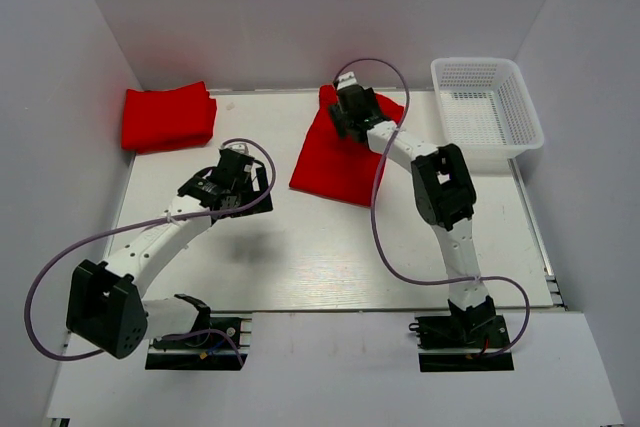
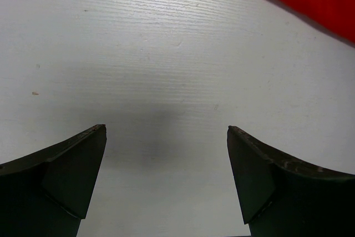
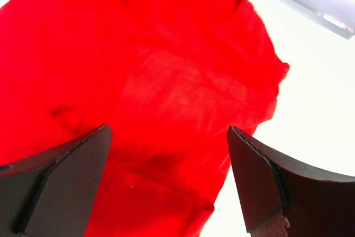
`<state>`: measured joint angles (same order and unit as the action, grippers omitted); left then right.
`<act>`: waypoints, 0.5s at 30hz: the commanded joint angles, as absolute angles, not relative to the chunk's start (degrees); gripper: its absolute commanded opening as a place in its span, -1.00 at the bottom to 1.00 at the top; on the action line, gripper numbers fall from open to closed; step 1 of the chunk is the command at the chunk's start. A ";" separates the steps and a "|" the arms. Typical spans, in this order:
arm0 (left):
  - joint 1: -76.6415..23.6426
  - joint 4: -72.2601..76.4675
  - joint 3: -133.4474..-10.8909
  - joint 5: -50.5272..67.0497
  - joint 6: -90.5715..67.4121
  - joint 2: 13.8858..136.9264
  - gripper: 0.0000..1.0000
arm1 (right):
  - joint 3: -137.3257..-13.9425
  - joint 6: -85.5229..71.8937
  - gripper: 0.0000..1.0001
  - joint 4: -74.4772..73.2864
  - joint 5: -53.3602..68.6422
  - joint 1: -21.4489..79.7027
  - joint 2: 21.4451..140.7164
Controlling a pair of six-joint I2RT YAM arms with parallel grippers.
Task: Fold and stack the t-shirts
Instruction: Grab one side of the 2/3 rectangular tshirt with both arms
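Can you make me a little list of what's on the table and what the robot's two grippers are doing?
folded shirt: red, far left corner
second shirt: red, lying mid-table toward the back
basket: white mesh, far right corner
left gripper: open, over the white table, holding nothing
right gripper: open, over the second shirt

On your white table [image 1: 320, 247], a white plastic mesh basket [image 1: 476, 63] stands upright at the far right corner, close to the grey back wall [image 1: 330, 7]. Left wrist view shows small specks on the tabletop
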<state>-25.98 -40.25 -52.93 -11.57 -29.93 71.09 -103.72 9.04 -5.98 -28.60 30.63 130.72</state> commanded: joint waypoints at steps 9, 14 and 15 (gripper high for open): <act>-25.75 -36.14 -59.94 -10.38 -26.72 77.86 1.00 | -90.60 -13.93 0.81 -15.73 -17.88 27.86 111.40; -25.75 -31.38 -63.80 -7.48 -25.31 85.93 1.00 | -75.51 -21.87 0.81 -18.18 -4.24 26.55 100.57; -25.75 -31.38 -64.68 -6.95 -25.31 87.35 1.00 | -73.41 -22.93 0.81 -18.89 -1.78 26.28 99.76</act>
